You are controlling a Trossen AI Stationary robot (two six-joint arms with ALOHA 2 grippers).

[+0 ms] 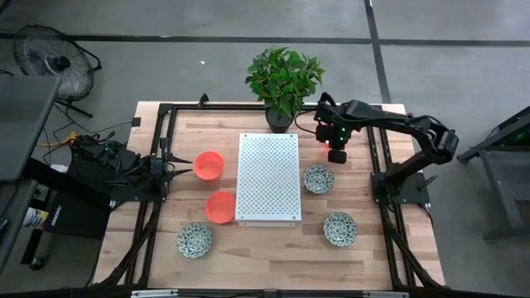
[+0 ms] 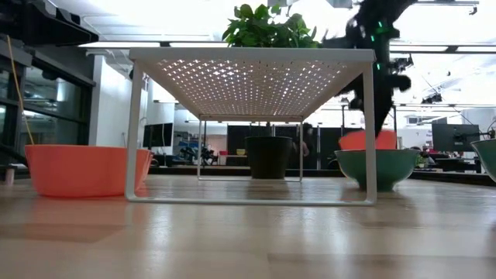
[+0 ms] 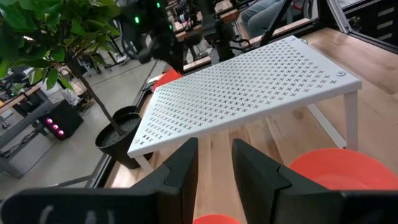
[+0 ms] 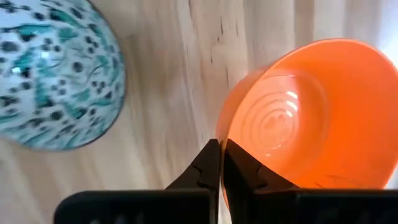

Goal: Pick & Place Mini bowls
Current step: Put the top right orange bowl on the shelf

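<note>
A: Item — right gripper (image 4: pixel 220 163)?
B: Clenched on the rim of a plain bright orange mini bowl (image 4: pixel 311 118), beside the perforated white metal rack (image 1: pixel 267 178) near the desk's (image 1: pixel 414 257) far edge.
A: Step?
B: Pick, apparently made — next, lift clear and carry.

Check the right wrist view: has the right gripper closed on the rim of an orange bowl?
Yes, the right gripper is pinched shut on the near rim of the orange bowl.
</note>
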